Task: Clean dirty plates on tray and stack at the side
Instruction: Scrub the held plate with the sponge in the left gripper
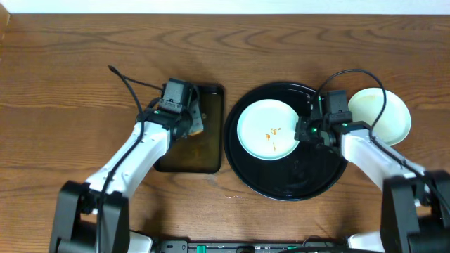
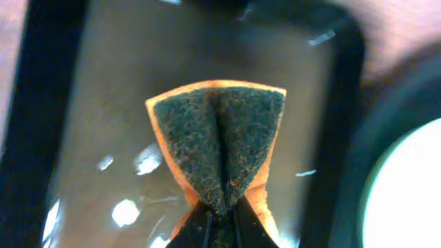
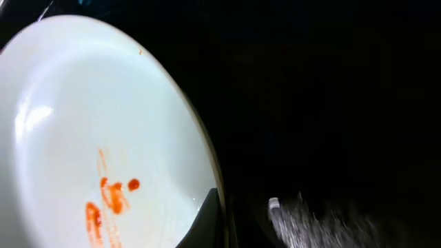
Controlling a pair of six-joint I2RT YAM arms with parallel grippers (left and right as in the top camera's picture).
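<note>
A pale mint-blue plate (image 1: 267,130) with orange sauce smears (image 3: 110,196) lies on the round black tray (image 1: 295,179), toward its upper left. My right gripper (image 1: 307,131) sits at the plate's right rim. One finger is inside the rim and one outside (image 3: 238,220), and it is shut on the rim. A pale yellow plate (image 1: 383,112) sits on the table right of the tray. A third plate does not show. My left gripper (image 1: 184,116) is shut on a folded orange sponge with a dark green face (image 2: 219,148).
The sponge hangs over the wet rectangular black tray (image 1: 211,151), which stands just left of the round tray. Bare wooden table (image 1: 63,105) lies to the far left and along the back. The right arm's cable arcs over the yellow plate.
</note>
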